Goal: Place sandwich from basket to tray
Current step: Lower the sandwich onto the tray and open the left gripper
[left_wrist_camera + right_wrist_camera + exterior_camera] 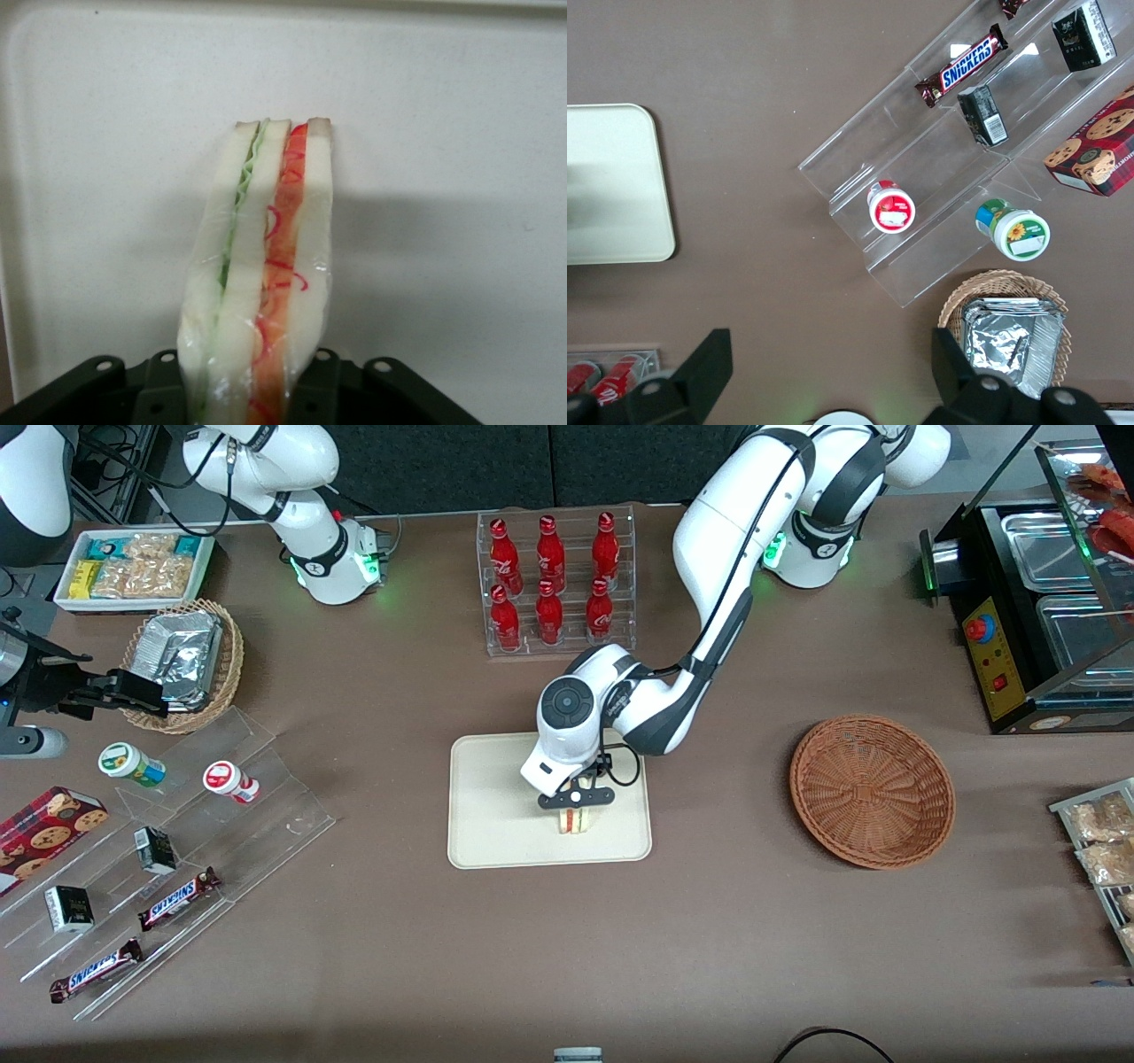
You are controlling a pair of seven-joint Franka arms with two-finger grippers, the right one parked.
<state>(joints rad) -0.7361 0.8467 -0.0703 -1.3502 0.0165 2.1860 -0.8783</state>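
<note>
The claw point(576, 808) hangs low over the tray point(496, 815), gripping the sandwich point(575, 821) by its upper part, with one finger pressed to each bread face. The sandwich stands on edge, its cut side with green and orange-red layers point(266, 266) facing the wrist camera, wrapped in clear film. Whether its lower edge touches the tray or sits just above it cannot be told. On the tray it sits about at the centre, only slightly to the right. The basket point(873, 790) lies on the counter point(709, 939) at 3 o'clock from the tray, well apart, toward the working arm's end, and holds nothing. A rack of red bottles point(554, 580) stands at 12 o'clock from the tray.
</note>
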